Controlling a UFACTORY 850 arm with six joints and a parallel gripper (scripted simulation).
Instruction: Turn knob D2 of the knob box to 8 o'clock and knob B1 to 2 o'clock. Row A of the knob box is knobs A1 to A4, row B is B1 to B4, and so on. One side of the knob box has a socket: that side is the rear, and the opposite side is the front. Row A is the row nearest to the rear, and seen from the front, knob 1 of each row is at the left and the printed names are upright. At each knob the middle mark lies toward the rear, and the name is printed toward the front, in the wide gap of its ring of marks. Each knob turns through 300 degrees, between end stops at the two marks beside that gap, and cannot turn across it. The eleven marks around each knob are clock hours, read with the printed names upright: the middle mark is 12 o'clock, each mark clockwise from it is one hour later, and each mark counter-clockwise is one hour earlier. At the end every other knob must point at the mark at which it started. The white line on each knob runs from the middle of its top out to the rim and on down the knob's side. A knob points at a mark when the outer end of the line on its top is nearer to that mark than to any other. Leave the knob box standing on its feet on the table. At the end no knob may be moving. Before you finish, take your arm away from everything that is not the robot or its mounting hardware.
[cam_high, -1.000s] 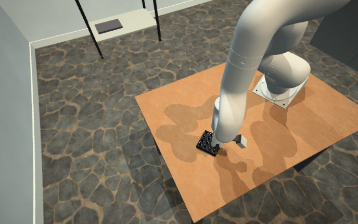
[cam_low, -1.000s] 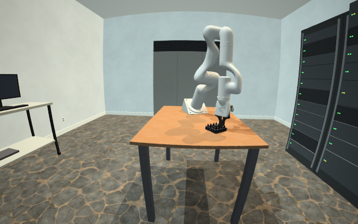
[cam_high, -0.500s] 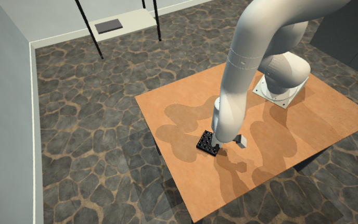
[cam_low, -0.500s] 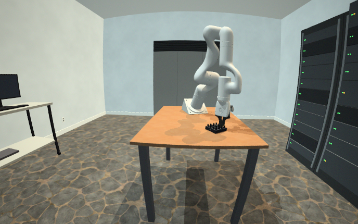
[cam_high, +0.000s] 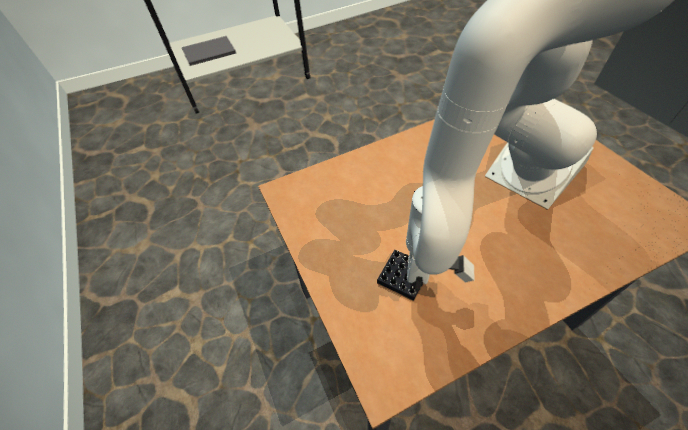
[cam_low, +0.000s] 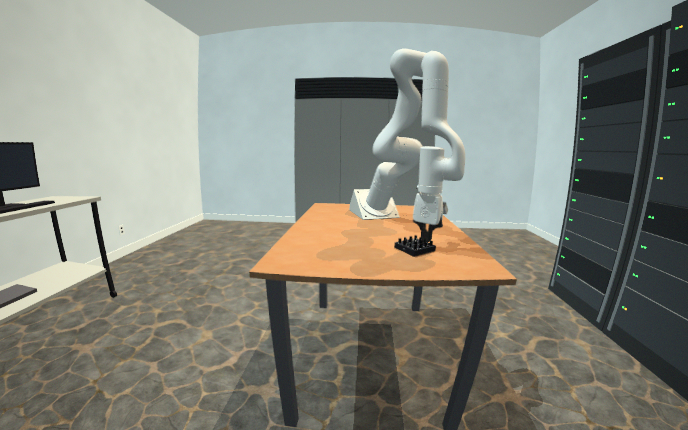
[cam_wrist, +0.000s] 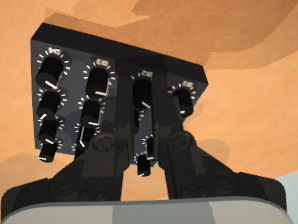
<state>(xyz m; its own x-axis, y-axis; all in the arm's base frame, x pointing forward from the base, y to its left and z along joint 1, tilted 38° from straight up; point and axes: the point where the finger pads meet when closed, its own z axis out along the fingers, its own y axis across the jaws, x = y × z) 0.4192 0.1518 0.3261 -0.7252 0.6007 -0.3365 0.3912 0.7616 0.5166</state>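
The black knob box (cam_high: 393, 276) (cam_low: 411, 248) (cam_wrist: 53, 39) stands on the orange table (cam_high: 355, 212) (cam_low: 314, 253), its knobs each carrying a white line. My gripper (cam_high: 414, 277) (cam_low: 425, 237) (cam_wrist: 142, 92) reaches straight down onto the box. In the wrist view its two dark fingers straddle the third column of knobs from the left and are shut on a knob (cam_wrist: 141, 90) there. I cannot read the printed names, so I cannot tell which knob it is. The fingers hide the knobs beside it.
The arm's white base (cam_high: 537, 174) (cam_low: 372, 207) is bolted to the table's far side. Server racks (cam_low: 629, 192) stand to the right, and a desk (cam_low: 45, 202) to the left.
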